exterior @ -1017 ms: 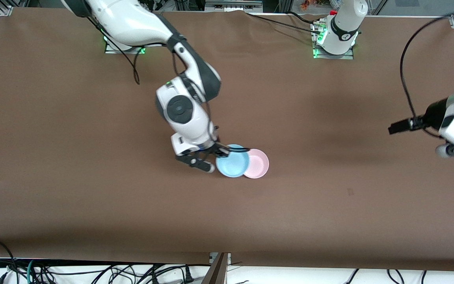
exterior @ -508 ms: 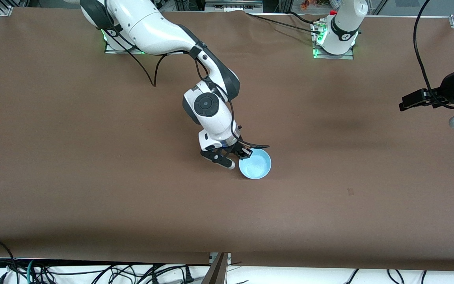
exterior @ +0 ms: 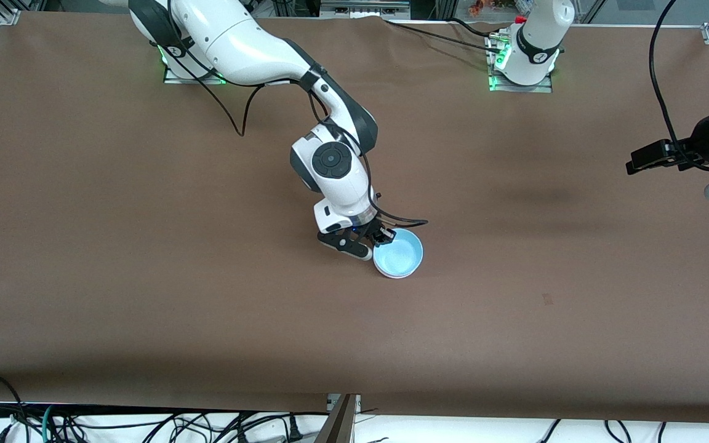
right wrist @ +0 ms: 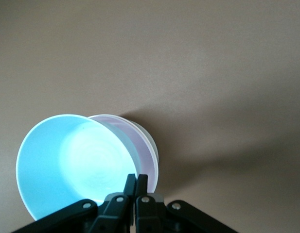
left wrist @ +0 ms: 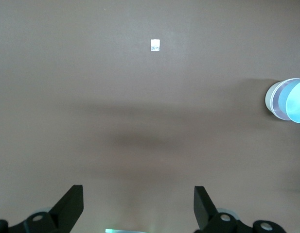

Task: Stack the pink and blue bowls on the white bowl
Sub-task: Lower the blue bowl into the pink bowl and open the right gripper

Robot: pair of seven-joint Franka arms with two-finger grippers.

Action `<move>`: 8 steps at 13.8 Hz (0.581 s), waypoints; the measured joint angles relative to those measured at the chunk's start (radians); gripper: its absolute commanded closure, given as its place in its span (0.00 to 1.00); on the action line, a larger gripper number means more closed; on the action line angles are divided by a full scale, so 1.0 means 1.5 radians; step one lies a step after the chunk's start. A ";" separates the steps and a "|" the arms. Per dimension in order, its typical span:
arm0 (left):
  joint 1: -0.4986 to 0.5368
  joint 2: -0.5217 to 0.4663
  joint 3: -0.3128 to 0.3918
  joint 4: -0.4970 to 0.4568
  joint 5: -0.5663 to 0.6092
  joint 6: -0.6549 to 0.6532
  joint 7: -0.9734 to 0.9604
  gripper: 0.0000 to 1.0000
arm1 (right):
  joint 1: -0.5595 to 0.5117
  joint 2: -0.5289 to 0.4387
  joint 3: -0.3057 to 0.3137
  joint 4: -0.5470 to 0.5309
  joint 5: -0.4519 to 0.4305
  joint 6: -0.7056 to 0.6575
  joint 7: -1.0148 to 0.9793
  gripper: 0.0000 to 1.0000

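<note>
The right arm reaches from its base out to the middle of the brown surface [exterior: 145,258]. Its right end effector [exterior: 374,241] is clamped on the rim of the blue bowl [exterior: 398,255], fingers pressed together on the rim's edge toward the right arm's end.

In the right wrist view, the blue bowl [right wrist: 72,165] sits tilted above the pink bowl [right wrist: 140,150], only partly nested. The pink bowl's rim shows just past the blue one, and under it sits a white rim, the white bowl [right wrist: 149,138]. From the front camera the blue bowl covers the other 2 almost entirely.

The left arm waits near its end of the surface. Its left end effector [left wrist: 137,206] is held up over bare surface, fingers spread apart and holding nothing. Its wrist view shows the stack well apart from it, and a small pale square mark [left wrist: 155,45] on the surface.
</note>
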State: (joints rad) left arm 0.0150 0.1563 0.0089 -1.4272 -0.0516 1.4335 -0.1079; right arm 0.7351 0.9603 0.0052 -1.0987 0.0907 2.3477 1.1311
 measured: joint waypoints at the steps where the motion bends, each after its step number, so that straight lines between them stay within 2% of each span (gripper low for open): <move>1: 0.000 0.002 0.000 0.000 0.000 0.000 0.000 0.00 | 0.000 0.001 -0.001 0.000 -0.001 0.000 0.000 0.98; 8: 0.007 0.009 0.002 0.005 0.000 0.001 0.000 0.00 | 0.001 0.012 -0.002 0.000 -0.001 0.000 0.000 0.98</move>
State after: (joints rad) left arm 0.0253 0.1691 0.0125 -1.4198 -0.0516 1.4345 -0.1079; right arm 0.7360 0.9790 0.0016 -1.0987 0.0891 2.3480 1.1310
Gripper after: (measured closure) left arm 0.000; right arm 0.978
